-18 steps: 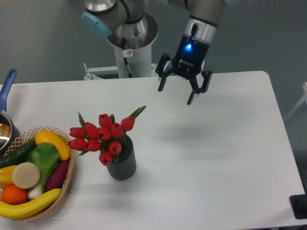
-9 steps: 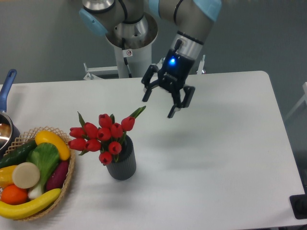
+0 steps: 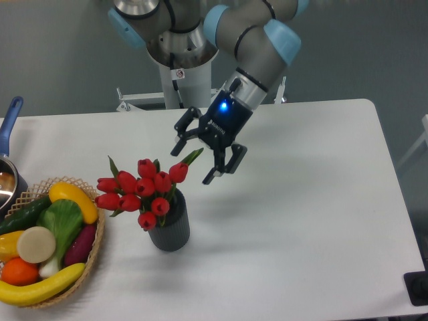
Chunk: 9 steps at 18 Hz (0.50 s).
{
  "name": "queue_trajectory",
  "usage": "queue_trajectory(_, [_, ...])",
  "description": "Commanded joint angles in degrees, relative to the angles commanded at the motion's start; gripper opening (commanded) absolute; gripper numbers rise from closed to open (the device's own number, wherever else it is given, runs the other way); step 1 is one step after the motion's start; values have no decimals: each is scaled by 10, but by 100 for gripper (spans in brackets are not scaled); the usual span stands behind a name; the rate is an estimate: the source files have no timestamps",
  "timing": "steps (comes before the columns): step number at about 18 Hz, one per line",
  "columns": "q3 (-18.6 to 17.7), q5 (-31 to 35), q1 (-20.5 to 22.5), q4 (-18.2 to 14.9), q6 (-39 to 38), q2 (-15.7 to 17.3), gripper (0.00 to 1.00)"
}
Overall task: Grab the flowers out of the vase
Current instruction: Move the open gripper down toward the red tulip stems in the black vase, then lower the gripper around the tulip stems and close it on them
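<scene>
We find the flowers (image 3: 142, 189) standing in the vase (image 3: 170, 228) toward the left of the white bench (image 3: 301, 221), just right of a wicker basket (image 3: 99, 244) heaped with fruit and vegetables. The gripper (image 3: 193, 164) hangs in the air just beside the bunch's upper right edge, its jaws spread wide and holding nothing; a green leaf tip pokes up between them, though we cannot tell whether anything touches.

We judge the bunch to be light and rather top-heavy: the closed red buds fan out wider than the vase mouth, glossy and smooth, probably plastic or fabric. The buds look soft enough to crush or slip under a pinch, and the leaves would simply bend away. The stems are hidden behind the buds and the rim, so the best hold, in our view, is low on the gathered stems just above the mouth, where the bunch is narrowest and stiffest.

The vase is a small dark grey cylinder with vertical ribs, matte in finish. It looks light enough to lift or tip along with the flowers if the stems bind, so a straight upward pull seems wise. A blue-handled pot (image 3: 9, 144) sits at the far left edge.
</scene>
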Motion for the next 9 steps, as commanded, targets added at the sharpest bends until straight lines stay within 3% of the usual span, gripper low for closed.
queue_trajectory(9, [28, -17, -22, 0, 1, -37, 100])
